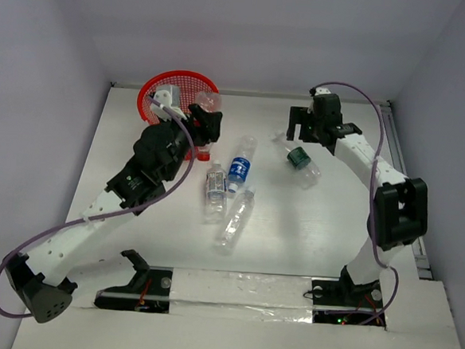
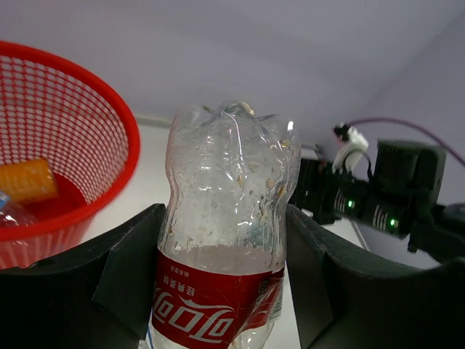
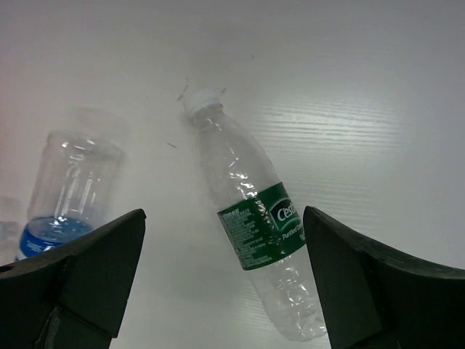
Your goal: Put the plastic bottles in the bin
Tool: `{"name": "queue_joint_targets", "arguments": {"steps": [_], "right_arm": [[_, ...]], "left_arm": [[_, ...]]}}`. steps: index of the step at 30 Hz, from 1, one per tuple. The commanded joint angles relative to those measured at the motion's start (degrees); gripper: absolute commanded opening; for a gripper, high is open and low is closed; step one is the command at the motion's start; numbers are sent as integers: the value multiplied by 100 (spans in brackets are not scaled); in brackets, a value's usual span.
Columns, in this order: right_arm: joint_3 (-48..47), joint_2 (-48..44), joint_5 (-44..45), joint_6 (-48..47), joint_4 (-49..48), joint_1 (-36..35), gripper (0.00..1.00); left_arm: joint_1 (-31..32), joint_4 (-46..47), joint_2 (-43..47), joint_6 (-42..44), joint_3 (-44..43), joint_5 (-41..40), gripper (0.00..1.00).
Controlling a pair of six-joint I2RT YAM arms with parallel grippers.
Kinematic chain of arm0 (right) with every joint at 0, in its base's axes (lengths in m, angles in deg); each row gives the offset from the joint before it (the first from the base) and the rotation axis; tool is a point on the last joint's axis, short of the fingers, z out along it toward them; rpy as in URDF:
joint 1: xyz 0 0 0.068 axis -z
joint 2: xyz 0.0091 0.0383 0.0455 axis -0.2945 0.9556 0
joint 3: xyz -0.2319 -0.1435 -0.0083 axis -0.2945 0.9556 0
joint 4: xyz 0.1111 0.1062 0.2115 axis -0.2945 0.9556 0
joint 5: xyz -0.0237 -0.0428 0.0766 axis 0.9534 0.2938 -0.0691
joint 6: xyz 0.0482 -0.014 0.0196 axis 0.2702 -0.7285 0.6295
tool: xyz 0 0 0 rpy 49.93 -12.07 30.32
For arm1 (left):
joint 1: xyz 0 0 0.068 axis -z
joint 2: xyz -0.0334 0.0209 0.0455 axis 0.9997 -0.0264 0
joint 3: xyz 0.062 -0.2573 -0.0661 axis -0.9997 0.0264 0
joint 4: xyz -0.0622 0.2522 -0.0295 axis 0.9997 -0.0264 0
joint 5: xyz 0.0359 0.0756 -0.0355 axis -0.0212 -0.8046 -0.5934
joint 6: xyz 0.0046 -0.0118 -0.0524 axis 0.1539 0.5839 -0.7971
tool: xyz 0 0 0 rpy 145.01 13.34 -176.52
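The red-label bottle (image 2: 229,182) sits tight in my left end effector (image 2: 225,254), just beside the bin (image 2: 125,149). I should lift it over the rim before letting go. My right end effector (image 3: 225,262) hangs wide above the green-label bottle (image 3: 258,229).

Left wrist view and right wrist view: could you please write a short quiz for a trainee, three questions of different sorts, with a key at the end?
1. True or false: the left claw is closed on a red-label bottle.
2. Choose one: the white-capped bottle lying on the table below the open right claw has a label of which colour? A blue, B green, C orange.
3. Fill in: the item already lying inside the bin is ______ in colour.

Key: 1 true; 2 B; 3 orange.
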Motion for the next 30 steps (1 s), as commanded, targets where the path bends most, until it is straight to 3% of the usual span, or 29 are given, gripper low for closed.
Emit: {"name": "queue_joint_targets", "arguments": {"steps": [1,6,14,21,26,30], "right_arm": [[-737,328,-265,-420,634,126,95],[-1477,1488,-582,-676,1381,126,94],[-1758,2077,-371,-658,1732,126,92],[-1856,2377,-371,-685,1997,126,83],[-1558,2237,-388,-562,1656,126,62],[-1153,1868,-432,-360,1128,126,60]], "left_arm": [[-439,51,-103,12,-564,148,36],[-1168,-19,-489,-75,-1099,666,36],[-2415,-248,-1201,-22,-1952,1228,36],[-3032,94,-1886,-119,-2242,1756,36],[-3270,541,-2248,-40,-2305,1626,36],[-3270,1139,-2476,-32,-2016,1573,36]]}}
